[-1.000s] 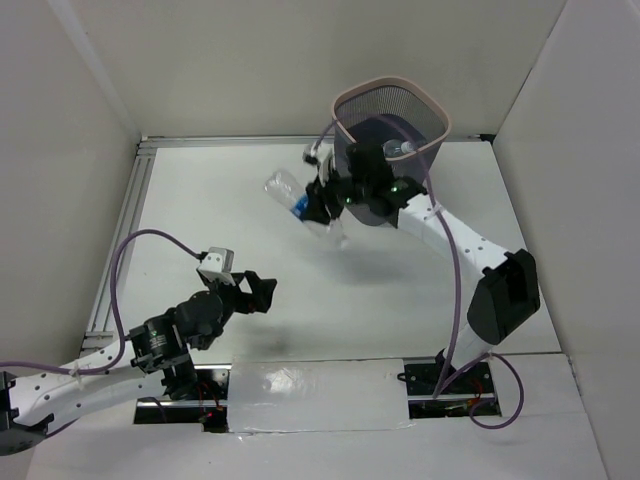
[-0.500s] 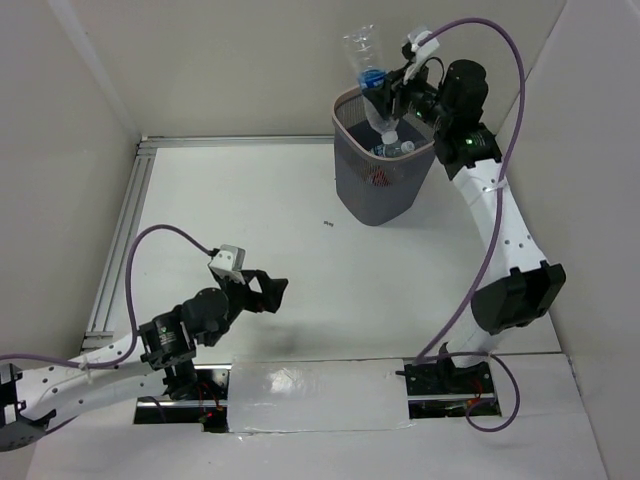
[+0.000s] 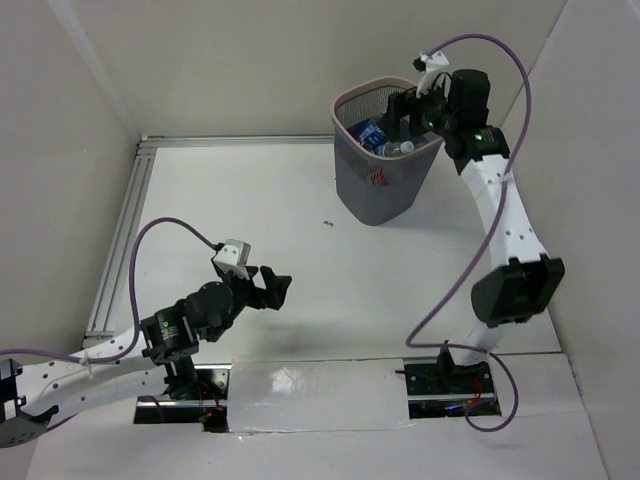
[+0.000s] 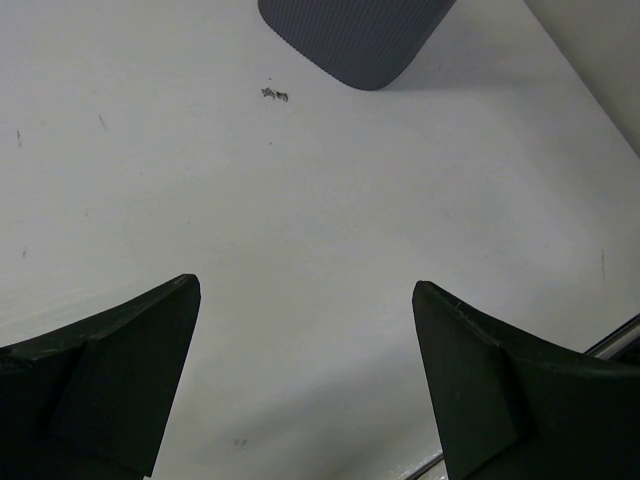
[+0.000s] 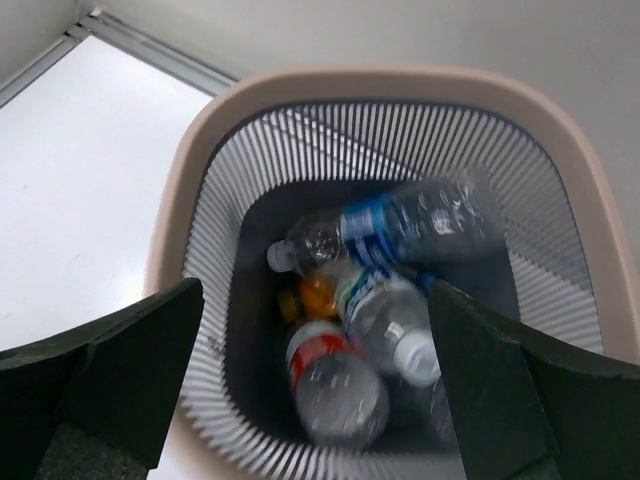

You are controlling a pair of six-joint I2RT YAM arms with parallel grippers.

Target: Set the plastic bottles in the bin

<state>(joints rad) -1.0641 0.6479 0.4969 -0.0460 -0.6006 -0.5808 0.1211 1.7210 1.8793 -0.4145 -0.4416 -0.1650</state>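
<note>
The bin (image 3: 370,190), dark grey mesh with a pale pinkish rim (image 5: 190,160), stands at the back of the table. Several plastic bottles lie inside it: a blue-labelled one (image 5: 410,222) blurred on top, a red-labelled one (image 5: 335,385), a green-white one (image 5: 385,310) and an orange one (image 5: 318,295). My right gripper (image 3: 405,108) hovers open just above the bin's mouth, nothing between its fingers (image 5: 315,290). My left gripper (image 3: 275,290) hangs open and holds nothing over bare table (image 4: 305,285), well short of the bin (image 4: 350,40).
A small dark speck (image 3: 327,223) marks the white table in front of the bin. Beige walls close in the left, back and right sides. An aluminium rail (image 3: 120,230) runs along the table's left edge.
The right gripper carried the blue-labelled bottle up over the bin, then opened; the bottle now lies in the bin. The left gripper has drifted slightly right.
</note>
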